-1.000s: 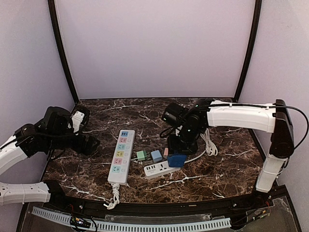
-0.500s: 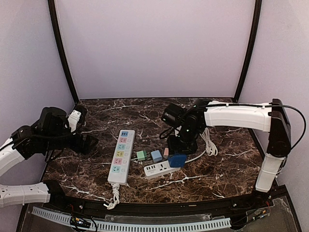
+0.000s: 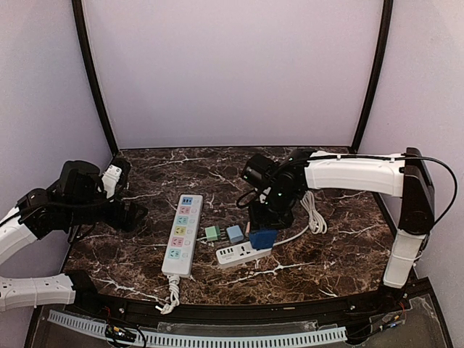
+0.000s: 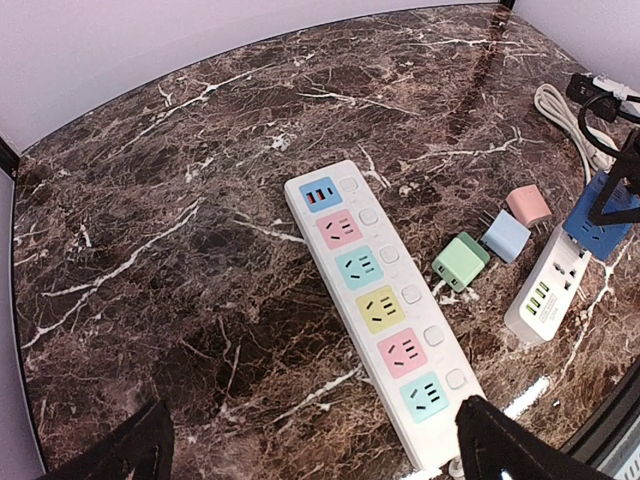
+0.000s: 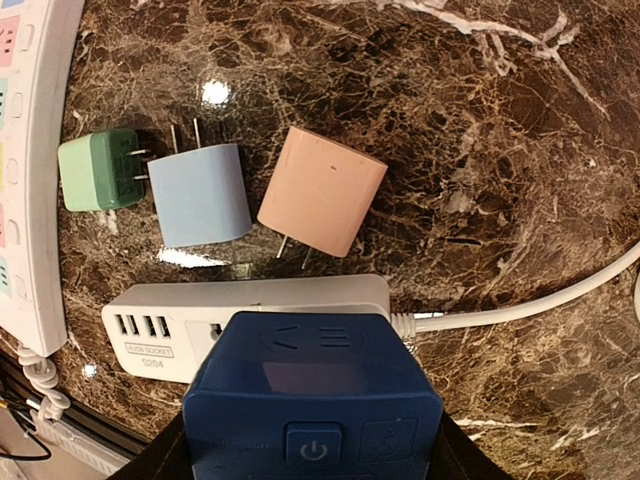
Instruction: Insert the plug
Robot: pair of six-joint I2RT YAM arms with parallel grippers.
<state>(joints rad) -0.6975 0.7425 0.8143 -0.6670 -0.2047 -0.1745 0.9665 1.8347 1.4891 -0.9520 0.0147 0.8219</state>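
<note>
My right gripper (image 3: 267, 230) is shut on a dark blue plug block (image 5: 312, 400) with a power button, holding it over the small white socket strip (image 5: 170, 325), which also shows in the top view (image 3: 235, 254). The blue block (image 3: 263, 239) covers most of the strip's socket. My left gripper (image 3: 134, 215) is open and empty at the table's left side, its fingertips (image 4: 495, 445) well above the table, to the left of the long white power strip (image 4: 375, 300).
Green (image 5: 97, 170), light blue (image 5: 203, 195) and pink (image 5: 322, 190) adapters lie between the two strips. The long power strip (image 3: 181, 233) with coloured sockets lies left of them. A coiled white cable (image 3: 313, 212) lies right of my right gripper.
My right gripper has shifted slightly left and down with the blue plug block toward the small strip. My left arm stayed almost still.
</note>
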